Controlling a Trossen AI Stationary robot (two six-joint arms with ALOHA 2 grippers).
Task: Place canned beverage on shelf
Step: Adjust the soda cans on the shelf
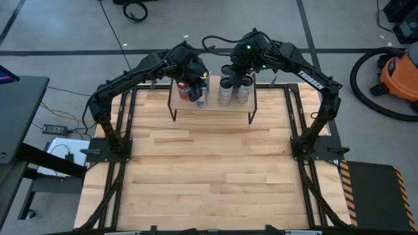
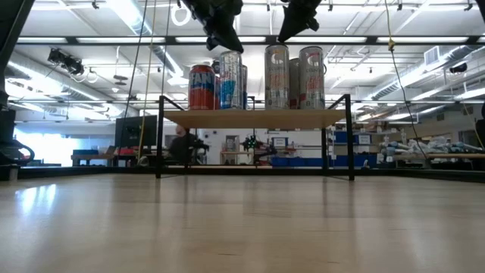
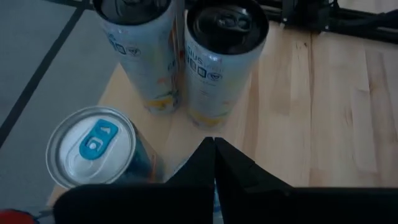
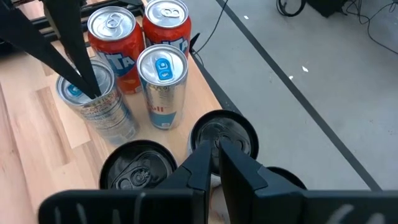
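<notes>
The shelf (image 1: 212, 106), a light wooden board on thin black legs (image 2: 254, 118), stands at the table's far middle with several cans upright on it. They include two red cans (image 4: 112, 31), silver cans with blue tabs (image 4: 161, 68) and tall black-topped cans (image 4: 222, 132). My left gripper (image 2: 229, 45) is shut and points down. Its tips are at the top of a silver can (image 4: 73, 93) at the shelf's left part. My right gripper (image 4: 217, 144) is shut and points down over a black-topped can at the shelf's middle. My left gripper's shut fingertips (image 4: 92, 92) stand at the top rim of the silver can from above; I cannot tell whether they touch it. The can stands upright on the shelf. My right gripper's shut tips hover close over the black-topped can's lid (image 4: 233, 130); I cannot tell whether they touch.
The wooden tabletop (image 1: 209, 176) lies open on the shelf's near side. An orange vacuum (image 1: 400, 73) and hose lie on the floor at the far right. A person (image 2: 180, 144) sits in the room behind the table.
</notes>
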